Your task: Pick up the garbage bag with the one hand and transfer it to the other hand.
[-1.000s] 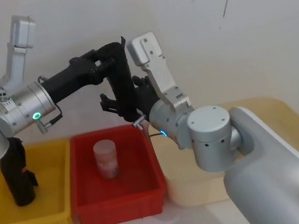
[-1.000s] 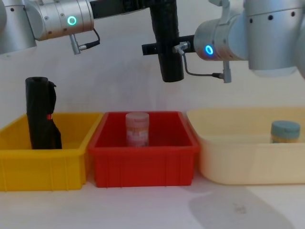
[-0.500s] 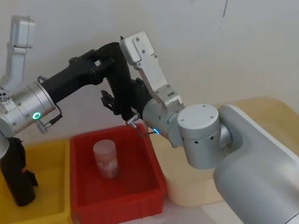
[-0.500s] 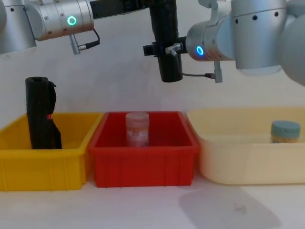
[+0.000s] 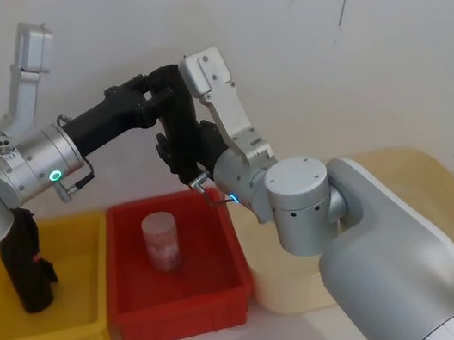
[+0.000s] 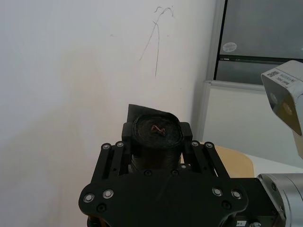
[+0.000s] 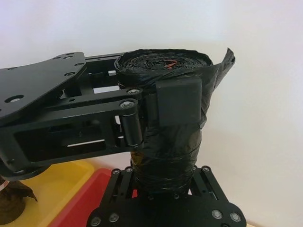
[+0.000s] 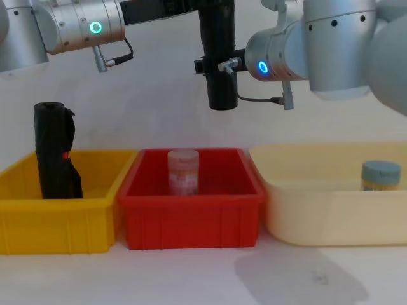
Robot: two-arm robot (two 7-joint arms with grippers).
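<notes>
The garbage bag (image 8: 220,63) is a matte black cylindrical roll, held upright in the air above the red bin (image 8: 191,219). Its wound top end shows concentric layers with a small reddish thread at the centre (image 7: 165,61), and a loose flap of film stands off one side at the top. The wrap is wrinkled and slightly glossy along the body.

The left gripper (image 5: 164,93), on the arm with the green ring, has its fingers (image 7: 177,100) clamped on the upper part of the roll. The right gripper (image 5: 179,156), on the arm with the blue ring, sits at the lower part of the roll above the red bin; its fingers lie on either side of the roll, but whether they have closed on it cannot be told.

Inside the red bin stands a pale cylindrical container (image 8: 183,171) with a pinkish printed label, not legible. Left of the red bin, a yellow bin (image 8: 57,219) holds a second black roll (image 8: 56,152) bearing a small red mark. Right of the red bin, a cream bin (image 8: 331,210) holds a jar with a blue-grey lid (image 8: 380,175). All three bins rest on the counter (image 8: 203,279).
</notes>
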